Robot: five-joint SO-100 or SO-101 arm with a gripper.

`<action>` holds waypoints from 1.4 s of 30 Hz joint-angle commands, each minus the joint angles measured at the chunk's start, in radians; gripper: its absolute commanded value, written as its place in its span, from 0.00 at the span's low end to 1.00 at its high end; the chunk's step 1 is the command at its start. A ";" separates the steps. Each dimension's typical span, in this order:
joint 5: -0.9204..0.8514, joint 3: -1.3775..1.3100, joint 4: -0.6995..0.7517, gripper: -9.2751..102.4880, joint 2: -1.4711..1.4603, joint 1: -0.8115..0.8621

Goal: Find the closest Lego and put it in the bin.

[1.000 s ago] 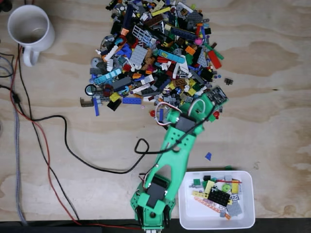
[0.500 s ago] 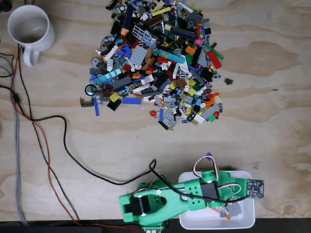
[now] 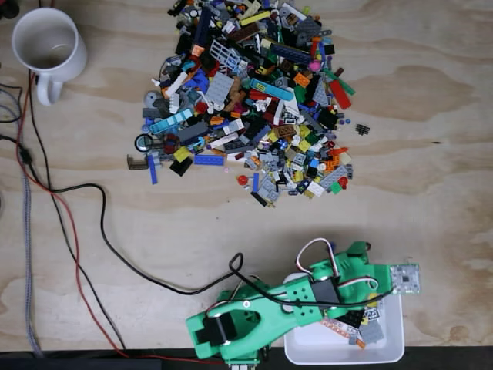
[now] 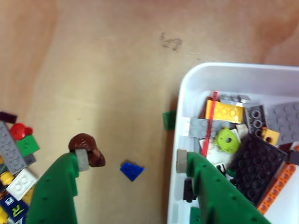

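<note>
Your gripper (image 4: 133, 161) is spread wide, a small brown Lego (image 4: 88, 149) clinging to the left finger, outside the bin (image 4: 243, 74) rim. You're at the drop; shift it over the bin, past the blue piece (image 4: 131, 171).

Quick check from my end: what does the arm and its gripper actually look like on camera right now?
The arm is bright green printed plastic with black servo blocks set into its joints. Red, white and black wires loop over the wrist, and a small bare circuit board sits at its far end. In the wrist view the gripper has two green fingers dotted with small holes, with pale grey pads at the tips.
</note>
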 commanded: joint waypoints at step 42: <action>-0.198 0.313 0.009 0.29 0.038 0.187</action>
